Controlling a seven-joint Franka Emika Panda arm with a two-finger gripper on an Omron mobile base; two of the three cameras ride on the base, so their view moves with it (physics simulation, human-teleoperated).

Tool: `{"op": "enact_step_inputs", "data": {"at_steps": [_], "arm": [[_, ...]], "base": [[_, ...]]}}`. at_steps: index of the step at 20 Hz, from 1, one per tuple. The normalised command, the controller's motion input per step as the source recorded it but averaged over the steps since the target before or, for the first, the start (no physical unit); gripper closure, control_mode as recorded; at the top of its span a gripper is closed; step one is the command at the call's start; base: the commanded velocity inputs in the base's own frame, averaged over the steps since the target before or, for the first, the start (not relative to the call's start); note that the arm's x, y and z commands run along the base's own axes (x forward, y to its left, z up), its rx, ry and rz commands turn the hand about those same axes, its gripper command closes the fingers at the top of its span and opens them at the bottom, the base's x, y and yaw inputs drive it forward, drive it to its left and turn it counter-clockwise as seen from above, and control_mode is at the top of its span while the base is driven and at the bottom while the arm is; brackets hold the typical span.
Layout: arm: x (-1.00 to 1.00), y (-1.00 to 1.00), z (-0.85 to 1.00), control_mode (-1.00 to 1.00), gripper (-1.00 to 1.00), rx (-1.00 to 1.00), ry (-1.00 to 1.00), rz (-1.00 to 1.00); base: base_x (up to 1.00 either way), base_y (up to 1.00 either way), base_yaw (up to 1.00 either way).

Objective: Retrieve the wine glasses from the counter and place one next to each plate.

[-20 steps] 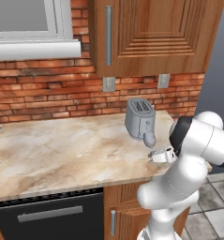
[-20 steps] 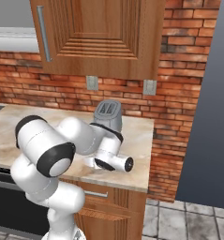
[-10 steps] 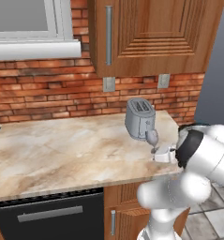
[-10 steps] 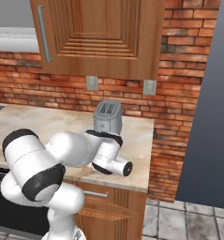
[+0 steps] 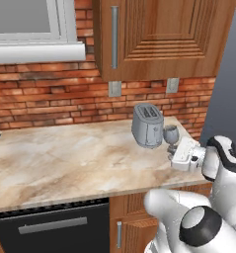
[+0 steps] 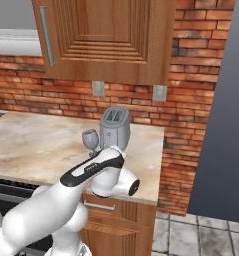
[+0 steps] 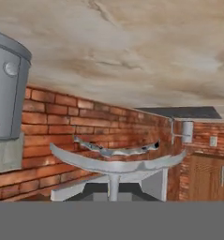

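Above the beige marbled counter [image 5: 70, 158], a wine glass [image 5: 171, 133] is held just at the toaster's [image 5: 147, 125] 3 o'clock side in the left base view, near the counter's right end. The gripper [image 5: 175, 151] reaches in low at the glass's stem, jaws drawn nearly together on it. In the hand view the glass [image 7: 114, 161] fills the lower middle, the toaster [image 7: 5, 89] at 9 o'clock.

A grey translucent glass [image 5: 171, 134] is held upright in the gripper above the beige marbled counter [image 5: 65, 158], just beside the toaster [image 5: 147, 125] at its three o'clock, near the counter's right end, stem and foot partly hidden.
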Motion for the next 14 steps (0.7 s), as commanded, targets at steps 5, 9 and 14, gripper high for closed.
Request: {"op": "enact_step_inputs", "data": {"at_steps": [5,9,14], "arm": [[-0.56,0.08,1.0,-1.0,1.0,0.0,-0.42,0.04],[-0.69,0.03,1.0,-1.0,1.0,0.0,-0.51,0.1],[-0.63,0.0,0.98,-1.0,1.0,0.06,-0.46,0.13]], "base": [[0.0,0.0,0.0],[0.0,0.0,0.0],[0.0,0.0,0.0]]}}
